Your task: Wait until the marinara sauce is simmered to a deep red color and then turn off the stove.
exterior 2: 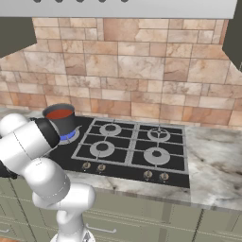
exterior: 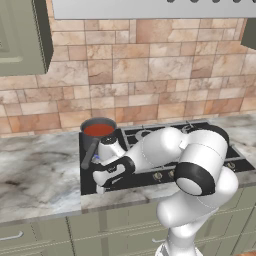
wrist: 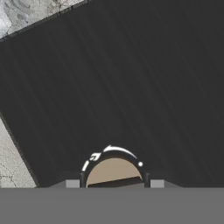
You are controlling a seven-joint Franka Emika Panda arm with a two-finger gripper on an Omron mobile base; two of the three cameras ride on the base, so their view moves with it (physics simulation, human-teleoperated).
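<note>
The marinara sauce point(exterior: 98, 130) is a smooth red disc inside a small dark grey saucepan point(exterior: 95, 139) on the far left burner of the stove point(exterior: 150, 150). In the right base view the sauce point(exterior 2: 60, 114) looks deep red, and a blue flame point(exterior 2: 69, 136) glows under the pan. My gripper point(exterior: 102, 188) reaches down to the stove's front left corner, in front of the pan's handle point(exterior: 90, 155). In the hand view a round tan knob point(wrist: 114, 169) with white markings sits between my fingertips, and the gripper point(wrist: 114, 183) is open around it.
Other knobs point(exterior 2: 148, 174) line the stove's front edge. Marble counter point(exterior: 35, 175) lies to the left and counter point(exterior 2: 217, 165) to the right. A tiled wall point(exterior: 150, 75) stands behind, with a cabinet point(exterior: 22, 35) above left. My own arm point(exterior: 165, 150) crosses over the front burners.
</note>
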